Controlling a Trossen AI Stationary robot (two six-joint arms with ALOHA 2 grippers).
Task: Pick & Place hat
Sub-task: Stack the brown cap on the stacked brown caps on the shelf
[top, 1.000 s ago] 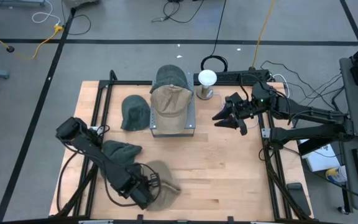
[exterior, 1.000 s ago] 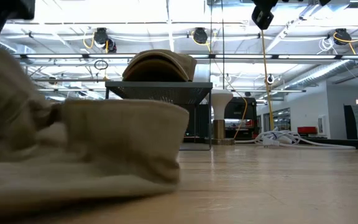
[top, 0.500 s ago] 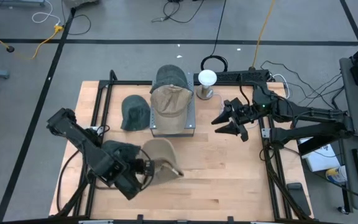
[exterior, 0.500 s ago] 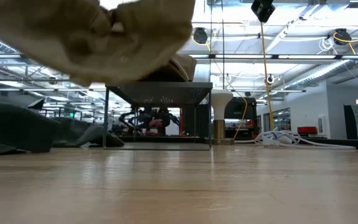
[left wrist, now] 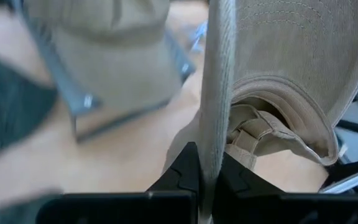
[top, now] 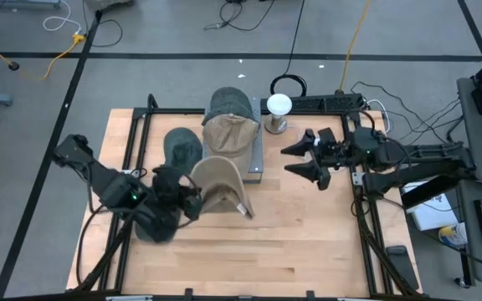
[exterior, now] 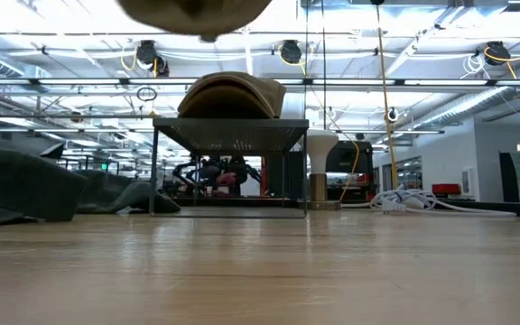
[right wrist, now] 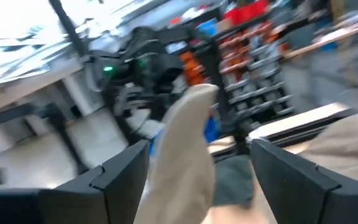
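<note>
My left gripper (top: 192,197) is shut on a tan hat (top: 220,186) and holds it in the air just near of the metal rack (top: 256,164). In the low view only the hat's underside (exterior: 197,9) shows, at the picture's top. The rack carries another tan hat (top: 228,134) and, behind it, a dark green hat (top: 228,104). A second dark green hat (top: 181,149) lies on the table left of the rack, and a third (top: 153,219) lies under my left arm. My right gripper (top: 291,160) hangs open in the air right of the rack. My left gripper pinches an edge of the tan hat's fabric (left wrist: 215,134) between its two fingers (left wrist: 188,174), seen edge-on in the wrist view; in the high view this edge is the brim's left edge. The fingers come from the table's left. The hat is lifted clear of the table.
A white lamp (top: 279,105) stands on the table's far side, right of the rack, with cables (top: 375,109) behind it. Bare wood (top: 308,242) stretches across the table's near right part.
My left gripper has lifted the tan hat off the table's near edge and carried it up and toward the far edge, to just in front of the rack. The dark green hat beneath has stayed in place. My right gripper has shifted slightly toward the table's left.
</note>
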